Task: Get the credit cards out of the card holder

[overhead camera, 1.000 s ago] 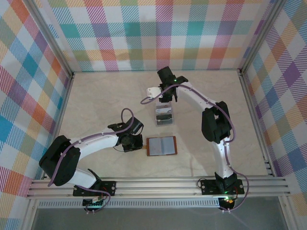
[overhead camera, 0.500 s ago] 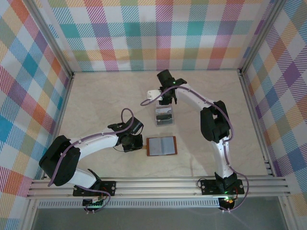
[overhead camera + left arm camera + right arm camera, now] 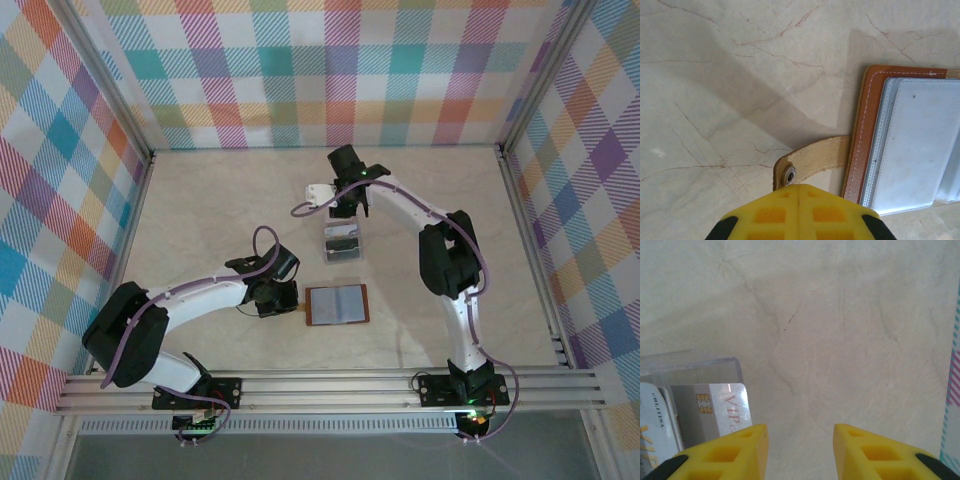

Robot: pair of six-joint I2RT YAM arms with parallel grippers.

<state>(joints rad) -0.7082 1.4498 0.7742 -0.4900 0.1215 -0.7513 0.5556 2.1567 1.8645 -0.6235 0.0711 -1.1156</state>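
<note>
Since a sec ago we see the right arm (image 3: 405, 205) shift its head a touch, above the far side of the credit cards (image 3: 341, 240). The left arm (image 3: 200, 295) and card holder (image 3: 337, 304) haven't budged.

The worktop (image 3: 220, 210) is pale and marbled, w/ both arms reaching in from the near edge. The left arm lies low, pointing at the card holder. That sits opened flat approx. mid-width, closer to the near edge than the far one, w/ a brown leather rim and grey-blue pockets facing up.

Further in, about the ctr of the worktop, lies a clear plastic piece (image 3: 705, 362) w/ the credit cards on or in it. In the right wrist view we make out a silvery one w/ a chip and "VIP", and a white one w/ gold lettering beside it.

The right claw (image 3: 800, 432) has its fingers spread, w/ bare worktop btw them and nothing gripped. One finger is just beside the silvery card's corner.

The left claw (image 3: 799, 189) has its fingers pressed together. Its tips are right at the end of the holder's strap (image 3: 815, 157), by the snap (image 3: 788, 175). We can't tell if the strap is pinched or merely touched.
</note>
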